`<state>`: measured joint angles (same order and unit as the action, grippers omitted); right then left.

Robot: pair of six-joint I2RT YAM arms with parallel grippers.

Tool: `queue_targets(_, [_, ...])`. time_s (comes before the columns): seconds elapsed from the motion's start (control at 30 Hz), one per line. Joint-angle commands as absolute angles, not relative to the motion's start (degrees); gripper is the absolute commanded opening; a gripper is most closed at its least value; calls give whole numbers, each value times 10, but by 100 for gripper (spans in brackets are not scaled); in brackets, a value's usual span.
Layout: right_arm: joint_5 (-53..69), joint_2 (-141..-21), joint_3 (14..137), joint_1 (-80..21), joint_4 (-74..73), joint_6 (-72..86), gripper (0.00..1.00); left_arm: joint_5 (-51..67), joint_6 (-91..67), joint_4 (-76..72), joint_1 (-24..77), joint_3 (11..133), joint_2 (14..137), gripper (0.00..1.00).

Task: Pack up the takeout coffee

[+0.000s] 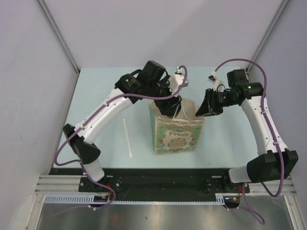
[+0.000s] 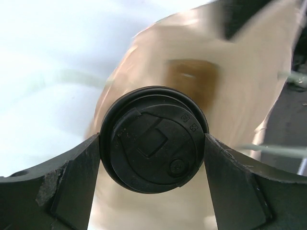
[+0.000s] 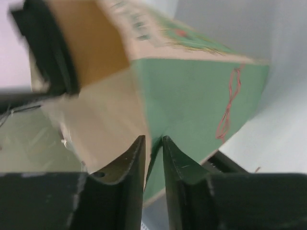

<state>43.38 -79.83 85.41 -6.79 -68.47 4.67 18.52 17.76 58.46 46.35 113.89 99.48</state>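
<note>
One black-lidded tan paper cup [image 2: 158,158] sits clamped in your left gripper [image 2: 152,143]. Your right gripper [image 3: 153,143] is slightly open at the rim of the green-printed paper bag [image 1: 177,136].

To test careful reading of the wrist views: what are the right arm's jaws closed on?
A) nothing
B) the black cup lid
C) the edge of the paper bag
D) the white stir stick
A: in the right wrist view the right gripper has its jaws slightly open at the edge of the paper bag, while the left gripper holds the takeout coffee by its lid.
</note>
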Motion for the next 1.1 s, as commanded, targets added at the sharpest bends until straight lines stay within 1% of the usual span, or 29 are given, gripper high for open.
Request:
queue_targets(0.0, [509,-754,848,-84,-738,2,34,192,227,590,452,1140,971,41])
queue_targets(0.03, [501,-749,849,-90,-736,-13,46,212,230,587,453,1123,963,41])
queue_targets(0.1, [481,-749,859,-85,-726,-31,56,234,239,584,454,1107,942,41])
queue_targets(0.13, [468,-751,863,-84,-702,-34,65,247,243,584,454,1088,936,41])
queue_targets(0.17, [455,-755,867,-84,-691,-41,71,253,245,578,455,1078,922,41])
queue_targets(0.23, [426,-765,889,-90,-658,-50,75,263,250,571,458,1042,907,41])
queue_targets(0.37, [393,-799,925,-104,-633,-62,78,259,252,546,461,982,861,40])
queue_targets(0.47, [369,-802,930,-154,-607,-68,79,247,250,534,461,951,841,41])
queue_targets(0.5, [349,-803,930,-186,-600,-72,79,244,250,533,461,948,839,41])
queue_targets(0.63, [337,-803,923,-234,-579,-72,79,229,233,523,461,932,829,40])
queue_targets(0.87, [337,-797,916,-242,-577,-94,79,222,212,491,461,888,802,40])
queue_targets(1.07, [396,-782,934,-215,-623,-143,79,217,207,479,455,874,788,40])
